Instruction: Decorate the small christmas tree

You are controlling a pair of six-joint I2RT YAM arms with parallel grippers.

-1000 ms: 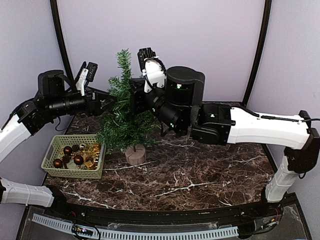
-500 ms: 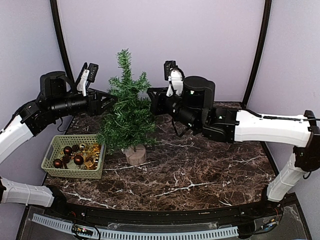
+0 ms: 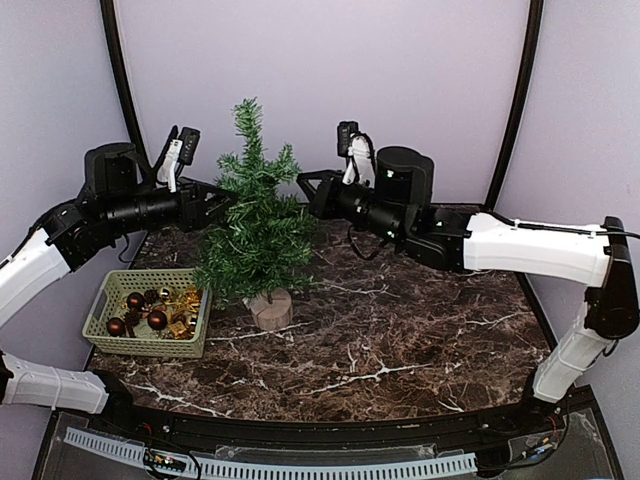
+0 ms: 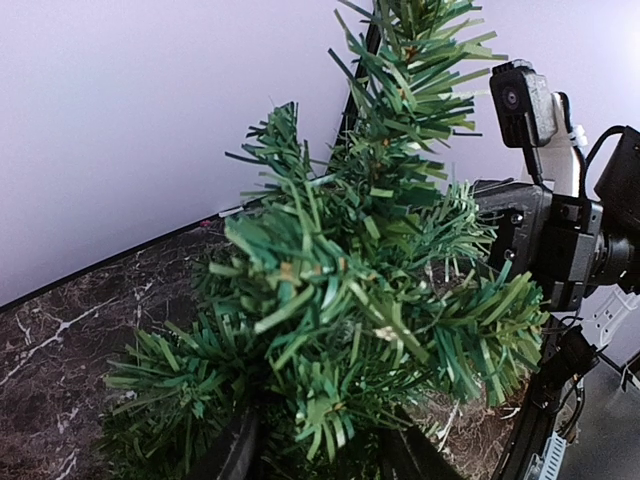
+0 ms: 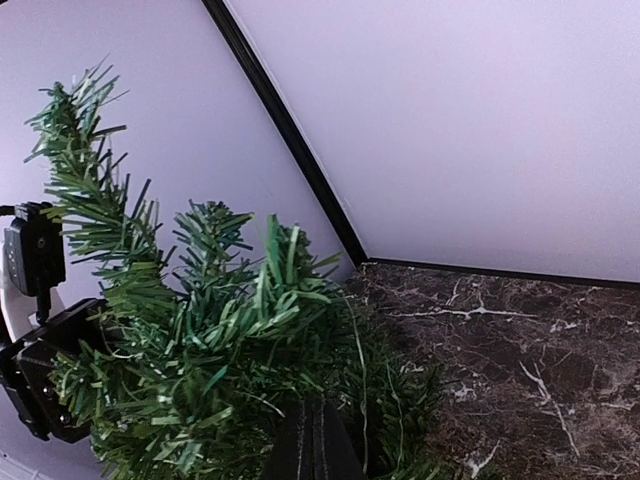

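Dark marble table (image 3: 400, 330), white-veined, lilac walls behind. Upright left of centre, a little nearer the front edge than the back: small christmas tree (image 3: 250, 235). Rests flat on the surface on a round pale wooden stump base (image 3: 270, 309); trunk largely hidden by the lower branches.

By the left edge, a pale green slotted basket (image 3: 148, 346), just beside the stump and apart from it, with lower branches overhanging its right rim. Holds dark red baubles (image 3: 157, 319) and a tangle of gold ornaments (image 3: 182, 305).

Reaching in level from the left side at the tree's mid-height: left gripper (image 3: 220, 200), tip among the outer needles. In the left wrist view, two dark fingers (image 4: 238, 452) parted roughly halfway, a bushy branch filling the gap. Cannot tell whether pressing on that branch or merely standing around it; contact points buried in needles.

Reaching in level from the right side at about the same height: right gripper (image 3: 306, 186), tip just beside the branch ends on the tree's right flank; touching or apart, cannot tell. In the right wrist view, fingers (image 5: 312, 448) closed tight together into a single dark wedge, nothing seen between them, greenery directly ahead and to the left.

Both grippers well above the surface, facing each other with the tree between.
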